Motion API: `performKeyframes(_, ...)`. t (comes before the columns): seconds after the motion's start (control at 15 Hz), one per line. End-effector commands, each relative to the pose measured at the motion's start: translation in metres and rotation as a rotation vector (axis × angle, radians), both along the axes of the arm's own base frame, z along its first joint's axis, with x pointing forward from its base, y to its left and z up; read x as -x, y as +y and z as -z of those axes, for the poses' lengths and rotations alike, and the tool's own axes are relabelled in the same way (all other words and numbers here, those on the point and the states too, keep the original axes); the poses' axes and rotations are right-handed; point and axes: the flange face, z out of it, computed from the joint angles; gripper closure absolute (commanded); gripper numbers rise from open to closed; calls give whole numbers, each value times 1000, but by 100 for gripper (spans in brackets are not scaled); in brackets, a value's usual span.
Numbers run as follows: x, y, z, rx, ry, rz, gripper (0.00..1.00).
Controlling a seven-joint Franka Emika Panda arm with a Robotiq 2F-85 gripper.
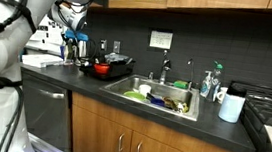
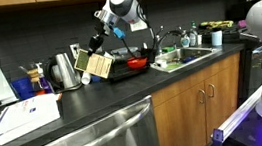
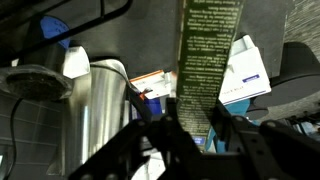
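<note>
Box point(image 2: 97, 64) is held mid-air, tilted, w/ the gripper point(image 2: 102, 44) just beside the steel kettle point(image 2: 65, 69), above the tabletop point(image 2: 105, 104). Wrist view: fingers point(image 3: 165, 130) clamped on the box's end. Step, prob.: carrying. Next move needs kettle clearance and a firm hold.
</note>
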Motion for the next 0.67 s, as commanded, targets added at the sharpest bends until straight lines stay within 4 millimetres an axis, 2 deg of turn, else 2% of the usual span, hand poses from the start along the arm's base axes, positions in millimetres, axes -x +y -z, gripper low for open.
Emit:
performKeyframes(0.0,1,5,4,20,9,-14,88)
performKeyframes(0.6,14,24,16,41,14,-45,88)
